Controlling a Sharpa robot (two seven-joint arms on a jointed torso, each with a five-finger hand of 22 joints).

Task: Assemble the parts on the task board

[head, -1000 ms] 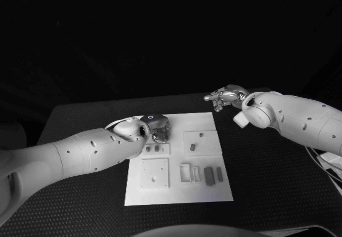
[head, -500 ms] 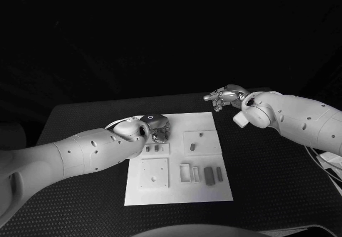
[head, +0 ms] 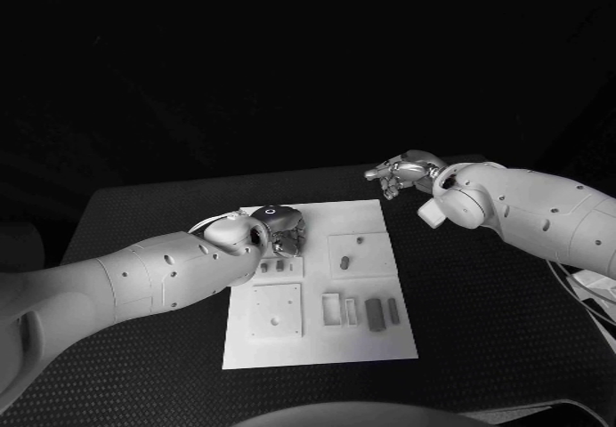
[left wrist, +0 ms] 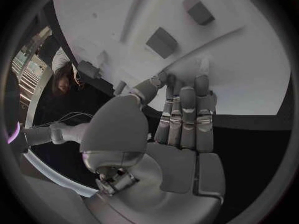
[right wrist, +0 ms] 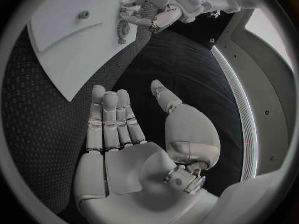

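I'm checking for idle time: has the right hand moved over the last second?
No. The right hand hovers off the task board beyond its far right corner, just as before; the slight shift is the whole picture's.

The task board [head: 321, 351] lies in the middle of the table [head: 488, 320], its long side running away from the robot. The left hand [head: 285, 233] sits over the board's far left part, its fingers [left wrist: 184, 119] reaching down to the board's surface. The right hand [head: 401, 173] hangs beyond the board's far right corner, over bare table and apart from the board. On the board, two small parts [head: 273, 265] lie side by side just near of the left hand. Two parts stand to their right on a raised plate. Nearer the robot, a flat square plate [head: 278, 311] lies on the left, and a row of upright pieces [head: 362, 311] lies to its right.
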